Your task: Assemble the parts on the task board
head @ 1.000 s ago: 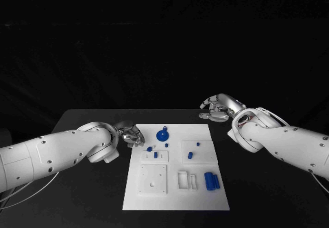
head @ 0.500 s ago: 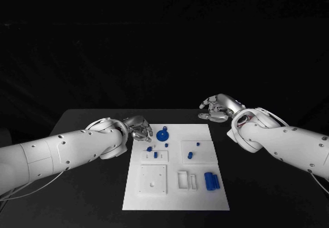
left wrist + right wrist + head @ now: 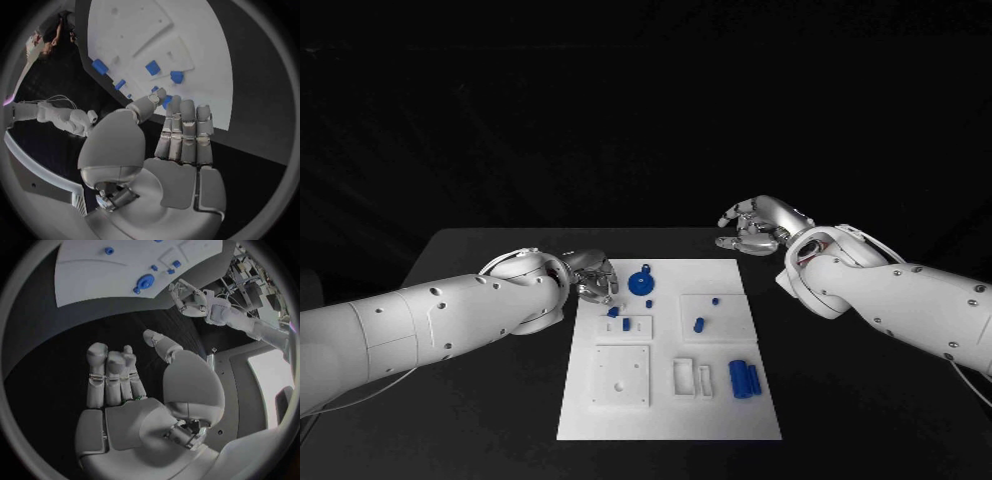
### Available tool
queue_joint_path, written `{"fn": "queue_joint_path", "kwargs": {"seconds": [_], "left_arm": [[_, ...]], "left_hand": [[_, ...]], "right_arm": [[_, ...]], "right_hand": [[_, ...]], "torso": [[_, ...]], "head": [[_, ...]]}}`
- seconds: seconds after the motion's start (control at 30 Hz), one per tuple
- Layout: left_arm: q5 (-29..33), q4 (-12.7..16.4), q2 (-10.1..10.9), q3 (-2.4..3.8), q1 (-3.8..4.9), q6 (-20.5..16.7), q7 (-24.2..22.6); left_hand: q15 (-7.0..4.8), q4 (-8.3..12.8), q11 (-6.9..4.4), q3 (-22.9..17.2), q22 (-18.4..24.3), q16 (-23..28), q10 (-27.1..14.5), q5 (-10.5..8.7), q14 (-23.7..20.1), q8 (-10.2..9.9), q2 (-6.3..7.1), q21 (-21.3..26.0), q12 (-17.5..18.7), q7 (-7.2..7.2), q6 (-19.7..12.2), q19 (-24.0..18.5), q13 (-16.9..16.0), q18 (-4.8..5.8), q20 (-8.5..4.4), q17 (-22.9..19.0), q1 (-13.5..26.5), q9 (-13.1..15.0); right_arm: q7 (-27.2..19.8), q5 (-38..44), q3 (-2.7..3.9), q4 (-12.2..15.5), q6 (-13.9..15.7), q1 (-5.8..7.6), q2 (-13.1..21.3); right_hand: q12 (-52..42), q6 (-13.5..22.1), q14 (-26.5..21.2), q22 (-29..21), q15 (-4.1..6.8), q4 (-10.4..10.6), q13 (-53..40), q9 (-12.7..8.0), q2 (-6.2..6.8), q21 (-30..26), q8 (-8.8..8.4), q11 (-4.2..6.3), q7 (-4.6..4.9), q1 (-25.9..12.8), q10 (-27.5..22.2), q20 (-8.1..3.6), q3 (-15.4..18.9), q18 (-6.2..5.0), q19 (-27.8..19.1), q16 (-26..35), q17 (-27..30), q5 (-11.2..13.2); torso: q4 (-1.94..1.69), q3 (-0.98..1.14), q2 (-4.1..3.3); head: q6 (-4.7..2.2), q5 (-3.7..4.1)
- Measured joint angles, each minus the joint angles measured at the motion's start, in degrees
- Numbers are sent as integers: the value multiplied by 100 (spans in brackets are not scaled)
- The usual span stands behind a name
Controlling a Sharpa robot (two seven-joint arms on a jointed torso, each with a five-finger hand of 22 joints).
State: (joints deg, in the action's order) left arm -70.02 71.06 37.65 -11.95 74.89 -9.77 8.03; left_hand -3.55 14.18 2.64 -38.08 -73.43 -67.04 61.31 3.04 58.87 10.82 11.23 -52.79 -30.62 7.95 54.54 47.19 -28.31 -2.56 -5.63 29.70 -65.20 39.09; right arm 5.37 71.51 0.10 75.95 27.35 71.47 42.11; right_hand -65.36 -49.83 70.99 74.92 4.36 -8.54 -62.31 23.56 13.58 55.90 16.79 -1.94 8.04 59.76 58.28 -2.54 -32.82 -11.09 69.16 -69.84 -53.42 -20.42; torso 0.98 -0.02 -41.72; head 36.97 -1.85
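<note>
While the left hand (image 3: 589, 274) hovers at the far-left corner of the white board (image 3: 669, 420) in the head view, its fingers look apart and hold nothing. Just beside its fingertips lies a small blue piece (image 3: 613, 313), with a round blue disc (image 3: 642, 283) a little farther in. The right hand (image 3: 759, 226) hangs over the black table (image 3: 473, 250) beyond the board's far-right corner, its fingers loosely spread and holding nothing. Two blue blocks (image 3: 746, 380) lie side by side near the board's right edge.

From the left wrist, the fingers (image 3: 187, 130) are straight and lie side by side, the thumb set off from them, above the board's edge (image 3: 215, 75); blue pieces (image 3: 153, 67) lie just ahead. To pick one up well, I judge the hand should come down squarely over a single piece and pinch it by thumb and finger, without nudging its neighbours.

From the right wrist, the hand (image 3: 125, 385) is bare above the dark table, well apart from the disc (image 3: 145, 281).

No brand, label or writing can be read anywhere.
</note>
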Motion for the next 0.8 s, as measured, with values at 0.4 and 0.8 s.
{"fn": "queue_joint_path", "kwargs": {"seconds": [0.4,0.8], "left_arm": [[-81,-173,-123,-68,-66,197,54],[-57,-335,-223,-75,-117,274,40]], "left_hand": [[1,-78,-2,78,-12,-23,39,0,0,0,-53,0,0,-1,-1,0,31,0,0,10,6,-50],[2,-163,-2,122,-17,-44,39,0,1,-21,-113,22,0,-6,-2,0,66,0,0,15,67,-108]], "right_arm": [[-3,1,0,2,-1,-4,-2],[-7,2,0,8,-1,-6,-1]], "right_hand": [[-25,-1,0,0,0,0,5,0,0,0,0,0,-3,0,0,1,0,0,0,0,0,0],[-24,7,0,-1,0,0,4,1,0,0,0,0,-3,0,0,1,0,0,0,0,1,0]], "torso": [[-3,1,2],[3,4,1]], "head": [[1,-3],[18,8]]}}
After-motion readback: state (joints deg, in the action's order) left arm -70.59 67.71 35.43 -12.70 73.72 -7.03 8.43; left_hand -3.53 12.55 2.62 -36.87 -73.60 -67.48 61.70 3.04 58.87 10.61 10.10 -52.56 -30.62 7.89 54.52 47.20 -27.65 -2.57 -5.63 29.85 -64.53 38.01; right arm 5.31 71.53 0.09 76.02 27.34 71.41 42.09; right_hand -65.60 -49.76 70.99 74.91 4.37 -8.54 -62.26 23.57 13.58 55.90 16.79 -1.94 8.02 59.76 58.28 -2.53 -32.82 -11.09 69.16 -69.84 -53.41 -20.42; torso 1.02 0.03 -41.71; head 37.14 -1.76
